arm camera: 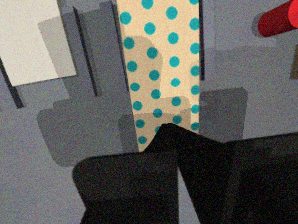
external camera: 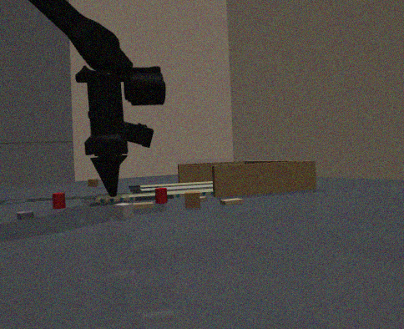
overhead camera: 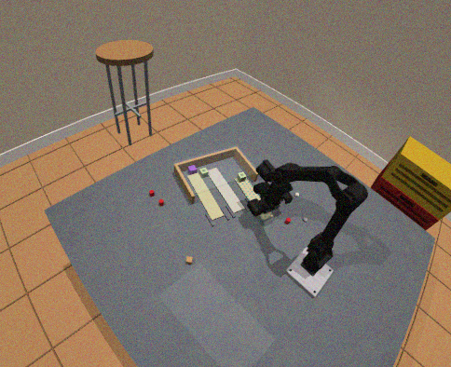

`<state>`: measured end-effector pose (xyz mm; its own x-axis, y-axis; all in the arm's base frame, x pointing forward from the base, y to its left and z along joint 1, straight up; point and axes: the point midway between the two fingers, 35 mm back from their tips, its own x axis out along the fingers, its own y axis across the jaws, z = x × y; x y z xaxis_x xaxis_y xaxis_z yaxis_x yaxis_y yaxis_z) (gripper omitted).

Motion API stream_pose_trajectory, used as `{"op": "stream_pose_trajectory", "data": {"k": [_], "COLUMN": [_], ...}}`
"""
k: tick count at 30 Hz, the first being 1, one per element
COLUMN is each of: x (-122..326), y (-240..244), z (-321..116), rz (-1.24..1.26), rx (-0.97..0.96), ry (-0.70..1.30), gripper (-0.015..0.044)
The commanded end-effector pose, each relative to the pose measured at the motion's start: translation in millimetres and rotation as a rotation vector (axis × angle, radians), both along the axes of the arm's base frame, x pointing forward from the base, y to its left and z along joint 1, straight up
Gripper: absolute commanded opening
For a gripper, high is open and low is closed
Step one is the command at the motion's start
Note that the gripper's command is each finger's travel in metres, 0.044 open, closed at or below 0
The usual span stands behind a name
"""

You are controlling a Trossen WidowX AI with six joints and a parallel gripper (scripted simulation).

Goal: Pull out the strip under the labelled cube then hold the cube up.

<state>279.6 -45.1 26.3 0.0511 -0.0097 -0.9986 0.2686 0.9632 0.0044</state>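
Observation:
A cream strip with teal dots runs from the walled tray to my gripper. A green cube with a dark mark stands on its far part. A white strip and a pale yellow strip lie beside it. A second green cube and a purple cube stand near the tray's back. My gripper points down, shut, its tips touching the top of the dotted strip near its near end. Nothing shows between the fingers.
The wooden tray wall stands around the strips' far ends. Thin dark rails flank the strips. Red cylinders and small blocks lie around. An orange block lies nearer the front.

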Motion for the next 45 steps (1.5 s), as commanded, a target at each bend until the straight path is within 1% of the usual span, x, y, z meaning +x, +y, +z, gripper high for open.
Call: {"op": "stream_pose_trajectory", "data": {"k": [1,45], "x": [-14.0,-75.2], "y": [2.7,17.8], "z": [-7.1,-8.7], "rz": [-0.003,-0.003], "rx": [0.005,0.006], "ry": [0.032,0.036], "gripper": [0.0,0.0]}}
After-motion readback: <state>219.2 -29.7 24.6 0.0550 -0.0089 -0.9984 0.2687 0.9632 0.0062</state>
